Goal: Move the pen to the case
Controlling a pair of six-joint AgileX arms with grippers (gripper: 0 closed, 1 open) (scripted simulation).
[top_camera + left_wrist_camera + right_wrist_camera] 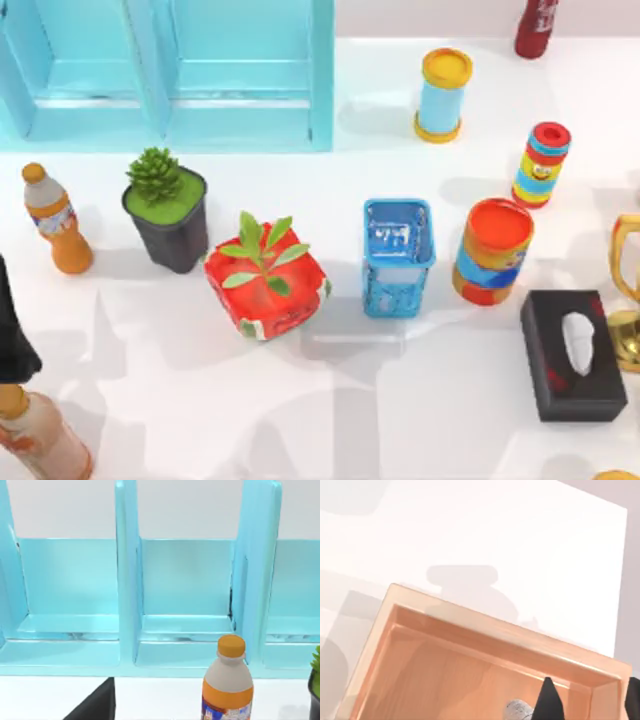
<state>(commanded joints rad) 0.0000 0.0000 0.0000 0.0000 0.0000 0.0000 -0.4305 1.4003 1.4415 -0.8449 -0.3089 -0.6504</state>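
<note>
The right gripper [590, 702] hung over the wooden case [485, 635], black fingers [547, 702] beside a grey tip, likely the pen [519, 710]; grip unclear. Released crooked, it might catch the rim. The left arm sat parked facing the blue shelf [187, 587].

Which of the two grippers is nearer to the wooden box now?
Right. The right gripper hangs just above the inside of the wooden box. The left arm is far off at the left edge of the table, near the orange bottle.
</note>
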